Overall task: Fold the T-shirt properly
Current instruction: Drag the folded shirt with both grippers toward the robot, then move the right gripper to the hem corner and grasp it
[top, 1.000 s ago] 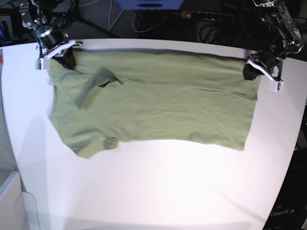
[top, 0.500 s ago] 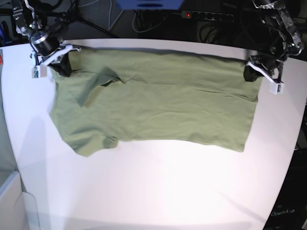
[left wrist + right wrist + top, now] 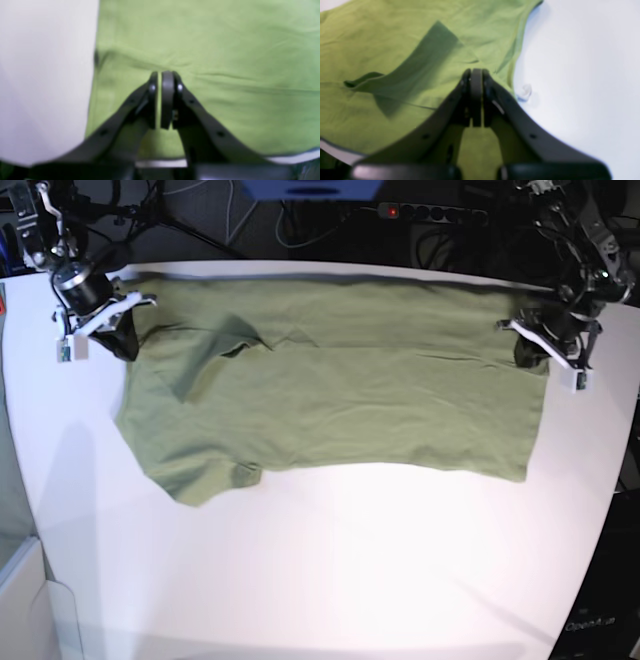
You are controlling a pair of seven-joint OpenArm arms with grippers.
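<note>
shifted nearer, soft wrinkled t-shirt (image 3: pixel 340 380) between pinching grippers.

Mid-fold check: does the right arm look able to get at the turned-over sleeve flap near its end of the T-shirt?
Probably yes. The sleeve flap lies exposed on the T-shirt, nothing over it, near the right gripper. But that gripper looks shut on the fabric, so it must release first.
</note>
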